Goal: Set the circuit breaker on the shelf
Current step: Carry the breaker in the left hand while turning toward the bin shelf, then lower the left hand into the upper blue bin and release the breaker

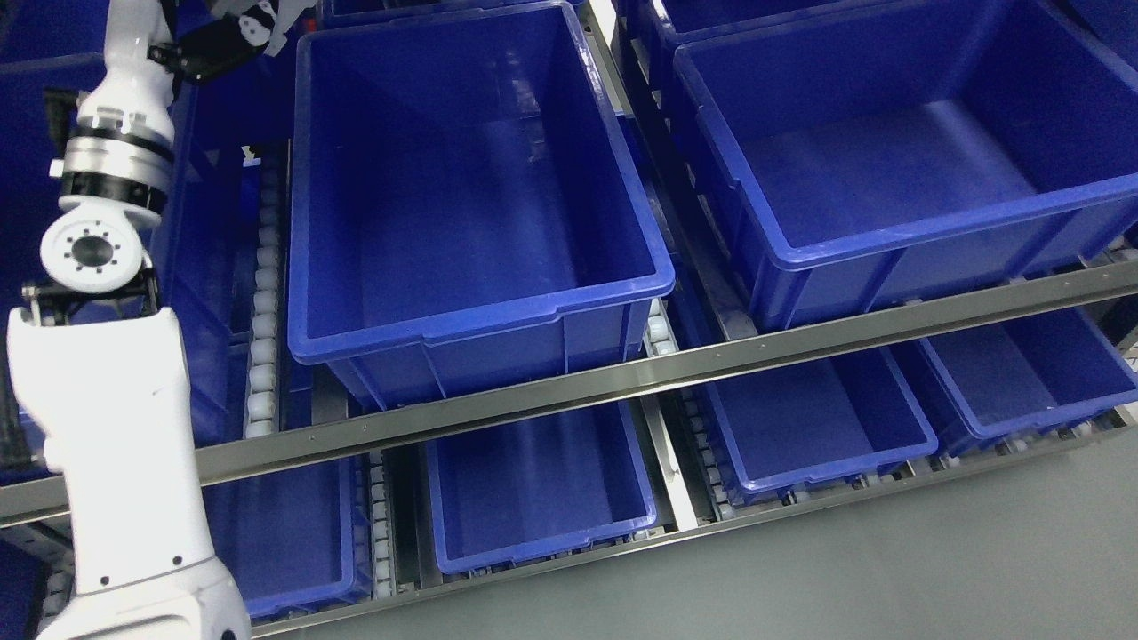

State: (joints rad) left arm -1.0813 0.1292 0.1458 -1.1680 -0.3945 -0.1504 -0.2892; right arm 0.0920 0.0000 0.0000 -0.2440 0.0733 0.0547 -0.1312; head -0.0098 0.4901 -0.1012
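Nearest was bare grey floor (889, 569), open along the front of the rack. Lower tier held four blue bins (538, 484) side by side on white rollers (380, 524), partly tucked under a steel front rail (676, 369) that ran across on a slant. Upper tier: two big blue bins fully in view, centre bin (471, 178) and right bin (898, 151), narrow gap between them, plus slices of more bins at the left and top edges. Every bin interior that showed was bare. Left arm (116, 373) came up the left edge, white, elbow joint beside the centre bin. Left hand (240, 31) was at the top edge, mostly cropped, so I couldn't tell its finger state. Circuit breaker: couldn't make it out anywhere
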